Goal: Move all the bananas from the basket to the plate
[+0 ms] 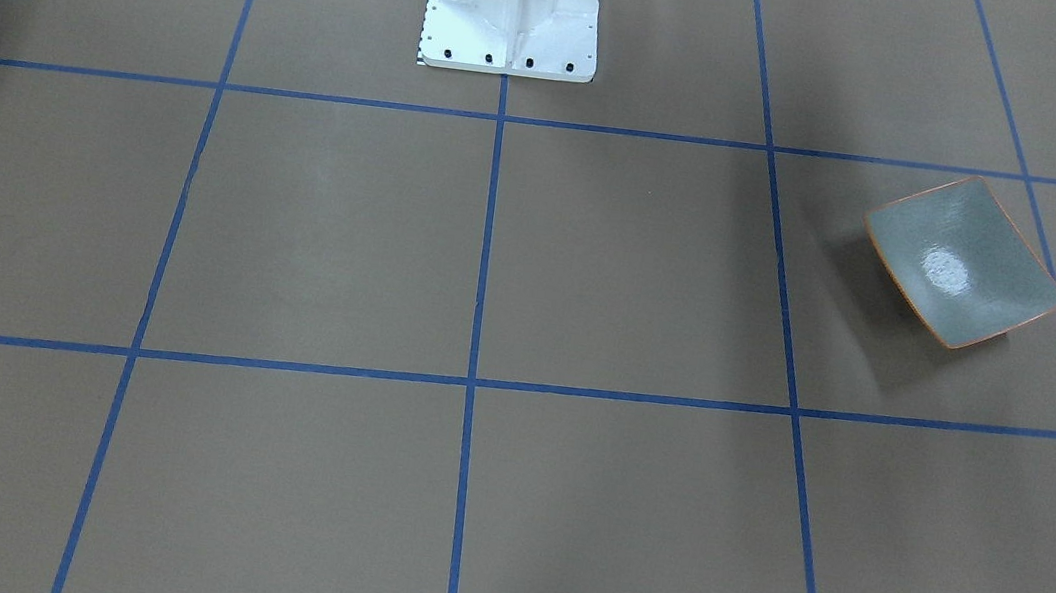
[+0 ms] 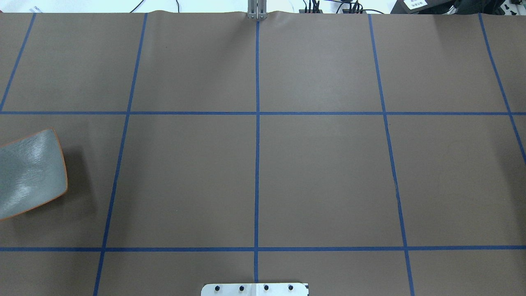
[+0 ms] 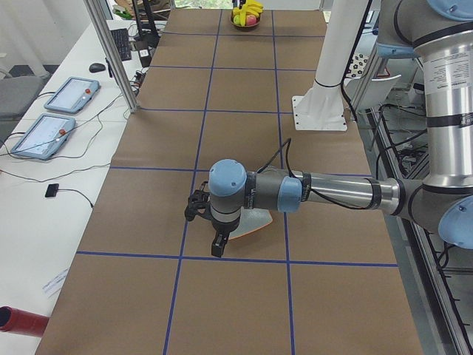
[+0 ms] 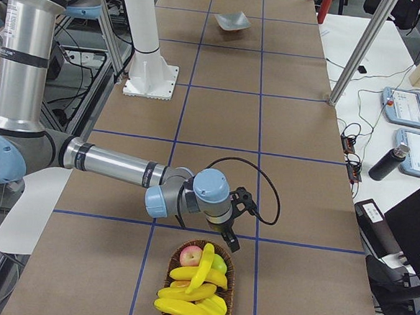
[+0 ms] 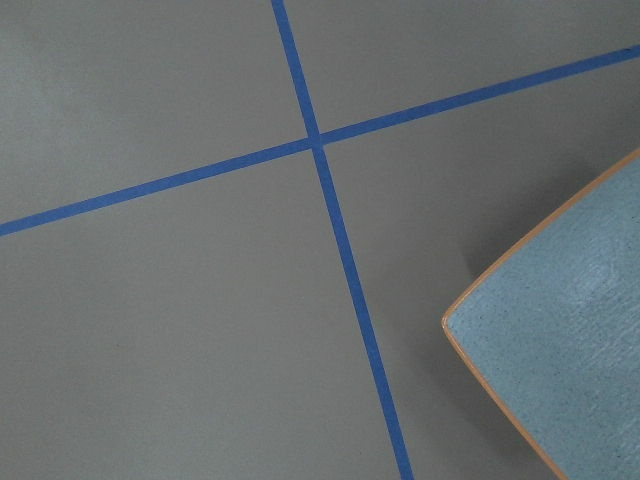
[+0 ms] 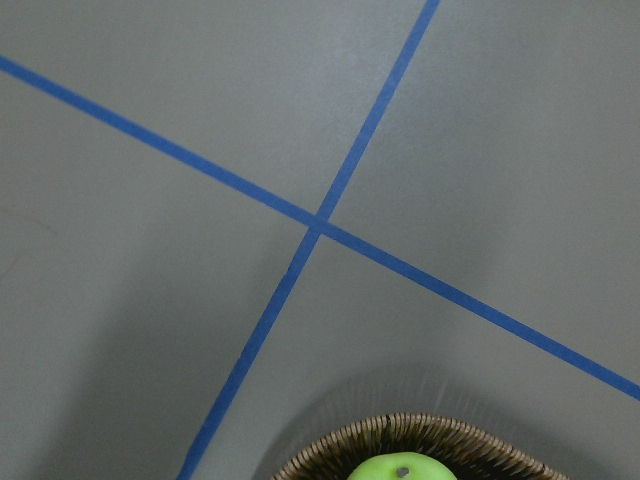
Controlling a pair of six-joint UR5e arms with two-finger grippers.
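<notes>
Several yellow bananas (image 4: 188,294) lie in a woven basket (image 4: 170,269) with red and green apples, at the table's end on my right. They also show far off in the exterior left view (image 3: 251,9). The grey-green plate (image 1: 963,261) with the orange rim is bare, on my left side (image 2: 28,172). My left gripper (image 3: 216,240) hangs just beside the plate (image 3: 251,220). My right gripper (image 4: 230,234) hangs just beyond the basket's rim. Both show only in the side views, and both are open.
The left wrist view shows a plate corner (image 5: 560,360). The right wrist view shows the basket rim (image 6: 420,435) and a green apple (image 6: 402,468). The white robot pedestal (image 1: 513,8) stands at the table's middle edge. Blue tape lines grid the brown table.
</notes>
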